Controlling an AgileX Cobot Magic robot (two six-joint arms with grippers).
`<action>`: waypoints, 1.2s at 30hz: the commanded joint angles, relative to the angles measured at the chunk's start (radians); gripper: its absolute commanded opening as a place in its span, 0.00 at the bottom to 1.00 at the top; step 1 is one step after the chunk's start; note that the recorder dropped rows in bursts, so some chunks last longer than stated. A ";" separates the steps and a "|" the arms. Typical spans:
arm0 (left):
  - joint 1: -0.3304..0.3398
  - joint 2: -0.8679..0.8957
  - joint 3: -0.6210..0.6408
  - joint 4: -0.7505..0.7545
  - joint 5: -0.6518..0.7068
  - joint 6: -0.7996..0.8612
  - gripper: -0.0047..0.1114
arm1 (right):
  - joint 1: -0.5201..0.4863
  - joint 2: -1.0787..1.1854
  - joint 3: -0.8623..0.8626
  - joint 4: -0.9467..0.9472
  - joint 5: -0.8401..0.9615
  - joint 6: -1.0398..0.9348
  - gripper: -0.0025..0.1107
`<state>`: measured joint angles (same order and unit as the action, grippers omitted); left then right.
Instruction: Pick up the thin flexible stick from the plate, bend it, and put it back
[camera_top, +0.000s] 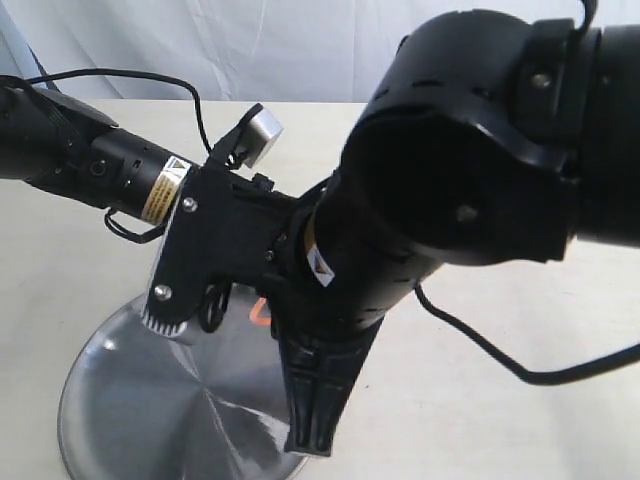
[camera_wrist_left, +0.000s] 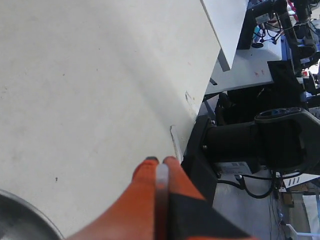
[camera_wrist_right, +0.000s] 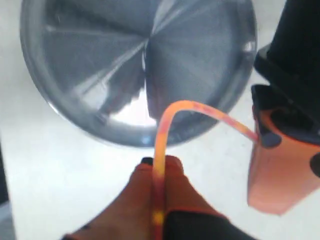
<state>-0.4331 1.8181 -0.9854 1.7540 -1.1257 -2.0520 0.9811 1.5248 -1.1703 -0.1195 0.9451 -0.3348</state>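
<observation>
The stick is held arched near the plate. It is clamped by the left end effector and the right end effector.

Robotics lab: a plain white table before a white cloth backdrop, black machines and cables beyond.

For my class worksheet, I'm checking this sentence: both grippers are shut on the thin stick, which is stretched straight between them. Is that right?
One thing is wrong: the thin flexible stick is not straight but bent into an arch between the right gripper and the left gripper. The right wrist view shows it. Both grippers are indeed shut on it.
</observation>
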 joint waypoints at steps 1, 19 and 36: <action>-0.007 0.003 -0.004 -0.010 -0.018 -0.010 0.04 | -0.004 -0.007 -0.001 -0.146 0.090 -0.031 0.02; -0.003 0.003 -0.040 -0.010 -0.041 0.014 0.06 | -0.004 -0.007 -0.001 -0.187 0.114 0.109 0.02; 0.151 0.003 -0.040 -0.010 -0.023 -0.038 0.48 | -0.004 -0.007 -0.001 -0.176 0.119 0.142 0.02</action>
<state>-0.3089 1.8181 -1.0233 1.7456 -1.1564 -2.0865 0.9811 1.5248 -1.1703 -0.2956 1.0679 -0.2088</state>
